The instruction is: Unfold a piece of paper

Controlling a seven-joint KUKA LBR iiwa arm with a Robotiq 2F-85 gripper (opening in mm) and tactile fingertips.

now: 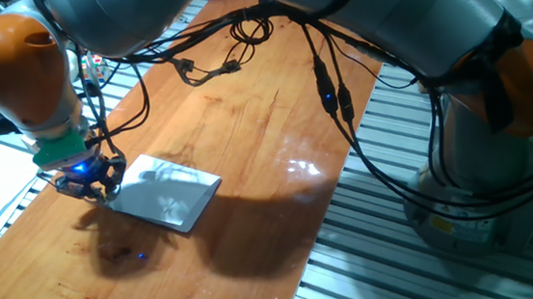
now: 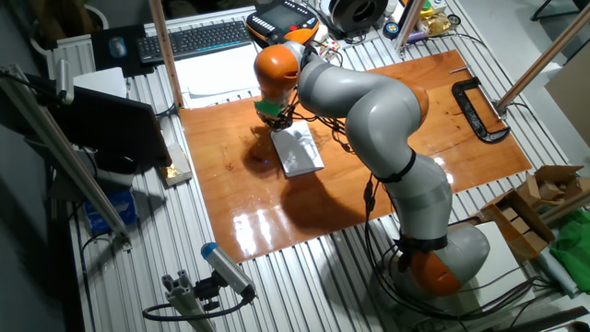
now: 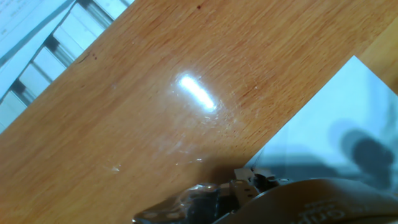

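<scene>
The piece of paper (image 1: pixel 169 195) is a plain white folded sheet lying flat on the wooden table (image 1: pixel 245 122), left of centre. It also shows in the other fixed view (image 2: pixel 297 150) and at the right of the hand view (image 3: pixel 329 137). My gripper (image 1: pixel 96 187) is low over the table at the paper's left corner, fingers pointing down. In the other fixed view the gripper (image 2: pixel 276 122) sits at the sheet's far end. In the hand view the fingertips (image 3: pixel 239 190) are at the paper's corner, mostly cut off by the frame. How far apart the jaws stand is not visible.
A black clamp (image 2: pixel 479 111) lies on the table's far right. A keyboard (image 2: pixel 194 39), printed sheets (image 2: pixel 219 81) and a teach pendant (image 2: pixel 281 20) lie beyond the table's edge. Cables (image 1: pixel 331 91) hang from the arm over the table. A small tan block (image 2: pixel 170 171) sits off the table's left edge.
</scene>
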